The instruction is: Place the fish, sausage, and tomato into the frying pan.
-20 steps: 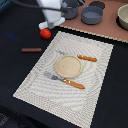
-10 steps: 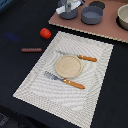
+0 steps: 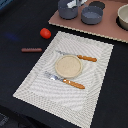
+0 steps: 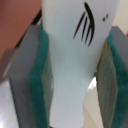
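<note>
In the wrist view my gripper (image 4: 75,75) is shut on the fish (image 4: 75,55), a white toy with black gill marks held between green pads (image 4: 41,80). In the exterior view the gripper (image 3: 77,3) is only partly seen at the top edge, between the grey pot (image 3: 66,9) and the frying pan (image 3: 92,14). The pan is dark blue-grey and stands on a brown board (image 3: 107,27). The tomato (image 3: 45,33) and the sausage (image 3: 31,49) lie on the black table at the exterior view's left of the mat.
A striped placemat (image 3: 35,82) holds a round beige plate (image 3: 67,65), an orange-handled knife (image 3: 80,57) and an orange-handled fork (image 3: 66,80). A beige bowl (image 3: 123,17) stands on the board at the exterior view's right edge.
The arm has moved toward the exterior view's right along the far edge, from above the table's left part to the pot and pan. The tomato, the sausage and the cutlery have not moved.
</note>
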Tool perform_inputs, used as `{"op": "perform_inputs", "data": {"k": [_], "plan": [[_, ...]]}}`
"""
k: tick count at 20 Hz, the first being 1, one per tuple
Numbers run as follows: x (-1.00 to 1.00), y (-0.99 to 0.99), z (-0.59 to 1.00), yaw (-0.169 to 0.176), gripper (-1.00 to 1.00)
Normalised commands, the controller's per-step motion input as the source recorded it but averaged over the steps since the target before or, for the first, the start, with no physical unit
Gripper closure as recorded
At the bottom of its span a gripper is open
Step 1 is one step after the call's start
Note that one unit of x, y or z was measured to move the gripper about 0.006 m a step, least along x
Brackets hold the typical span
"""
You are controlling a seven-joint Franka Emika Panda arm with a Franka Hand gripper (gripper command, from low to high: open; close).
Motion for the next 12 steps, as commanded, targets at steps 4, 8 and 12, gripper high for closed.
{"op": "perform_inputs", "data": {"k": [4,8,12], "plan": [[0.69,0.87,0.0,0.0,1.0],[0.67,0.86,-0.02,0.0,1.0],[0.6,0.87,-0.1,0.0,1.0]]}}
